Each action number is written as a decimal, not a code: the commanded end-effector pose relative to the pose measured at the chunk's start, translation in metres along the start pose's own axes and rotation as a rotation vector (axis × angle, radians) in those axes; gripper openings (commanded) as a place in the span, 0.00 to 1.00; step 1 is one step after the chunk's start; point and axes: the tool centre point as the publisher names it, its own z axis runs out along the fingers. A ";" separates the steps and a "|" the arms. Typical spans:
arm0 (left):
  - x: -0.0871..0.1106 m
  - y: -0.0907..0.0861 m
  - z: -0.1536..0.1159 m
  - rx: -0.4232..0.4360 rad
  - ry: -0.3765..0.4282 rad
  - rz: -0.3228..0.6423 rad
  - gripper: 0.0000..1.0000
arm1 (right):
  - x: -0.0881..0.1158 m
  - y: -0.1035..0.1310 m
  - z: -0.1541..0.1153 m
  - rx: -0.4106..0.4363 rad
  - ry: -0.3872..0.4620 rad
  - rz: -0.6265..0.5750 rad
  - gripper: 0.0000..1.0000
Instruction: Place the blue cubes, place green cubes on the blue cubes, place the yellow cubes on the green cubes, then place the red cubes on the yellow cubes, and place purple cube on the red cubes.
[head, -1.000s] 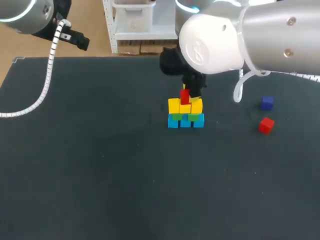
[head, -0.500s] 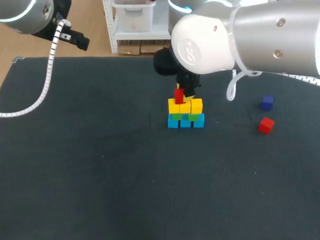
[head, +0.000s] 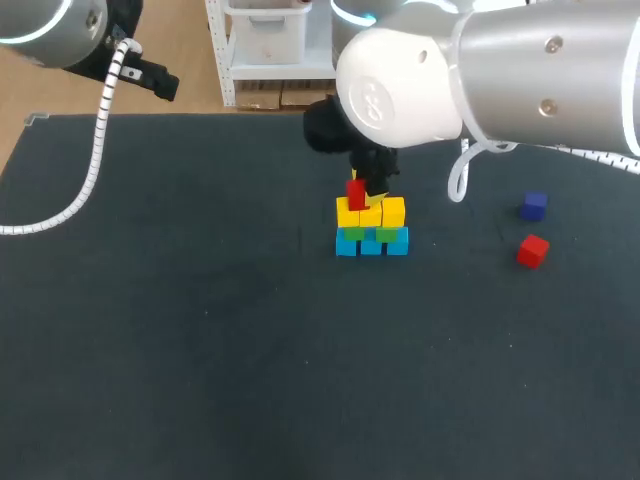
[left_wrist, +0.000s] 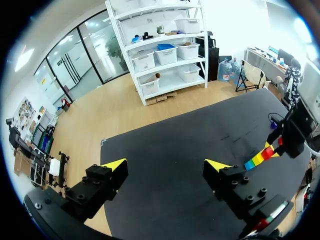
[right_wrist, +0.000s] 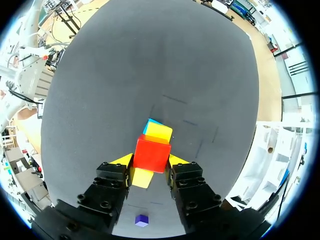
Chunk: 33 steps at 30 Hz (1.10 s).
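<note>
Red cube (head: 356, 193): gripped by right pincer (right_wrist: 150, 161); shifted left within the last second, now just above the left yellow cube (head: 348, 212).
Stack (head: 371, 240): blue, green and yellow layers built; red layer starting.
Left pincer (left_wrist: 165, 169): open, well away from stack.
Waiting on worktop (head: 200, 330): second red cube (head: 532, 250), purple cube (head: 534, 206).

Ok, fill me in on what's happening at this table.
The right gripper is shut on a red cube and holds it over the yellow cubes at the top of a stack. The stack has green cubes below the yellow and blue cubes at the base. A second red cube and the purple cube lie loose on the table, off to the right. The left gripper is open and empty, well away from the stack.
</note>
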 end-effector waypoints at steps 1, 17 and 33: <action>0.000 0.001 -0.001 0.002 0.000 0.002 1.00 | -0.001 0.001 -0.001 0.001 0.000 0.002 0.38; 0.000 0.001 -0.001 0.002 0.000 0.002 1.00 | 0.001 0.002 0.003 -0.002 0.002 0.013 0.39; 0.000 0.001 -0.001 0.002 0.000 0.002 1.00 | 0.001 0.001 0.003 0.005 0.000 0.011 0.80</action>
